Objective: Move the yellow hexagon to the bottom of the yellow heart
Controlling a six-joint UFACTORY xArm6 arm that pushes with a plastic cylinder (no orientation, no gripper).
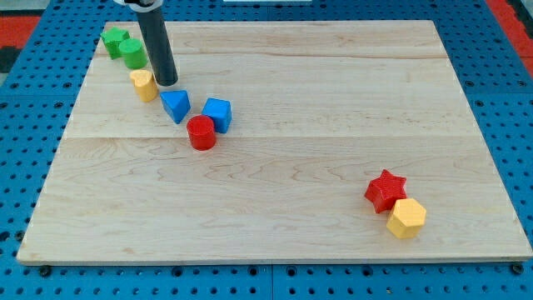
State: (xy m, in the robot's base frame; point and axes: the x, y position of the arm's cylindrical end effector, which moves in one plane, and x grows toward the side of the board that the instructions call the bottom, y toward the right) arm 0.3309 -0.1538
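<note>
The yellow hexagon (406, 218) lies flat near the counter's bottom right corner, touching a red star at its upper left. The yellow heart (143, 84) sits far away, near the view's top left.

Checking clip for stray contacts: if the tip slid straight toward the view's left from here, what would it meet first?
Most likely the yellow heart: my tip sits just at its right edge, seemingly touching or nearly so, though depth is unclear.
</note>
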